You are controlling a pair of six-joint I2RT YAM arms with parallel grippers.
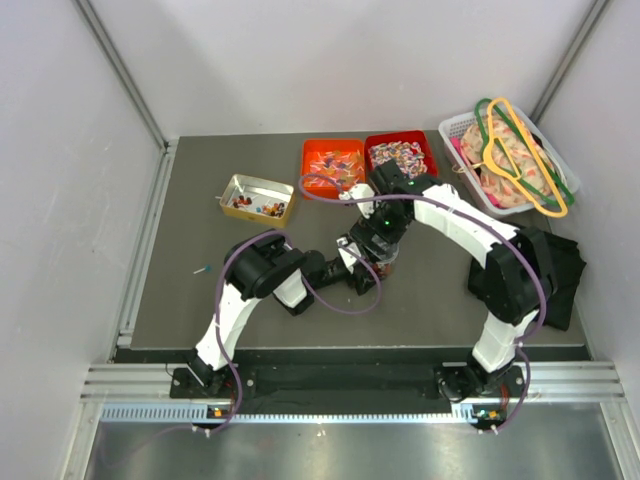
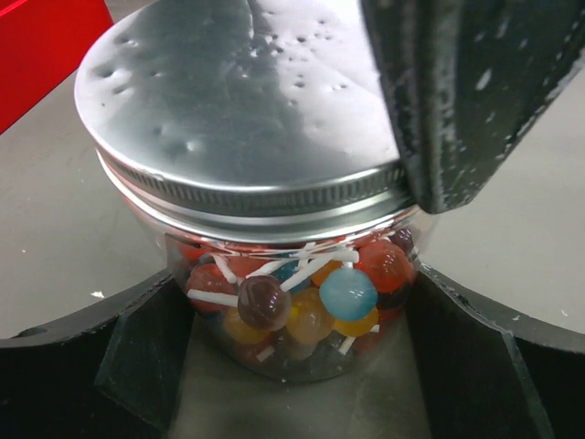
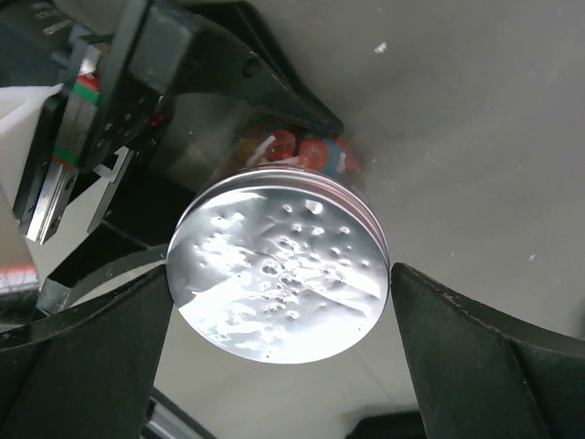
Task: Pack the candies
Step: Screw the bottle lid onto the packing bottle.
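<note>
A clear jar (image 2: 292, 293) full of round lollipops stands on the table under a dented silver screw lid (image 2: 238, 101). My left gripper (image 2: 297, 366) is shut on the jar body, one finger on each side. My right gripper (image 3: 279, 302) comes down from above, with both fingers against the rim of the lid (image 3: 279, 274); one of its fingers (image 2: 457, 91) shows in the left wrist view. In the top view both grippers meet mid-table, left (image 1: 362, 272) and right (image 1: 380, 240). The twist-wrapped candies (image 1: 398, 153) lie in a red bin at the back.
An orange bin (image 1: 308, 172) of sweets sits beside the red bin (image 1: 431, 148). A metal tin (image 1: 282, 209) with small items is at back left. A white basket (image 1: 452, 128) with hangers is at back right. A small blue item (image 1: 201, 269) lies at left.
</note>
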